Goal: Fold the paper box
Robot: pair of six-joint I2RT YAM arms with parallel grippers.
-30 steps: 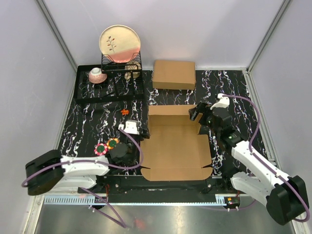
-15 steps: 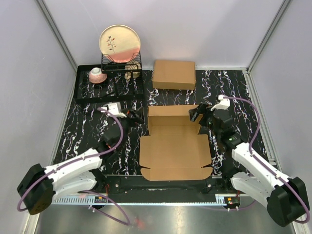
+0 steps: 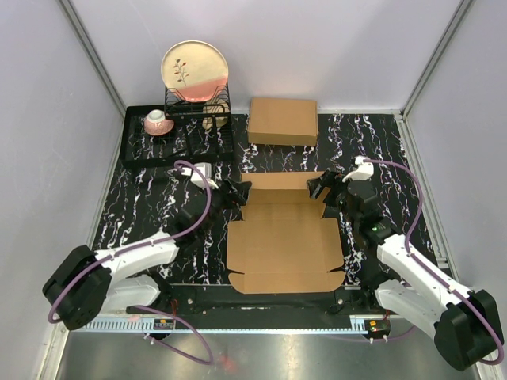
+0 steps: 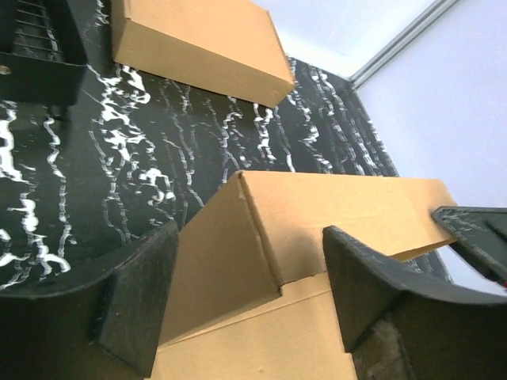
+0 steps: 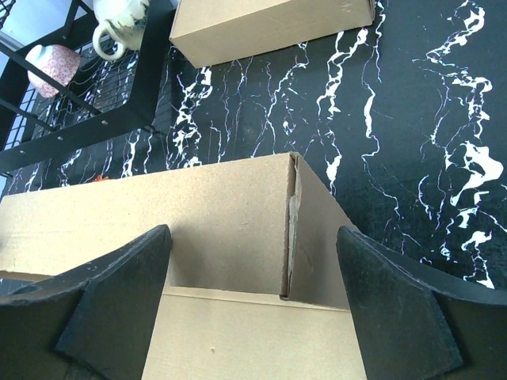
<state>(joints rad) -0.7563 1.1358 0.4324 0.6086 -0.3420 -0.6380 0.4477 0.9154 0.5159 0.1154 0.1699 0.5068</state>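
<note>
The left gripper (image 4: 249,233) has its jaws apart, straddling the raised rear-left corner of the paper box (image 3: 285,237). The right gripper (image 5: 253,231), jaws likewise apart, straddles the rear-right corner. Whether either touches the cardboard is unclear. The upright rear wall runs lengthwise straight between them, and the flat base panel lies back toward the arm bases. Each arm is nearest its own side flap.

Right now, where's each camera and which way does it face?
Top external: above and behind the arms, looking down; shows both arms, left gripper and right gripper at the paper box.
Left wrist: on the left arm, facing the box's far-left corner; own fingers show.
Right wrist: on the right arm, facing the far-right corner; own fingers show.
Shared: both wrist views catch the made-up box beyond.
</note>
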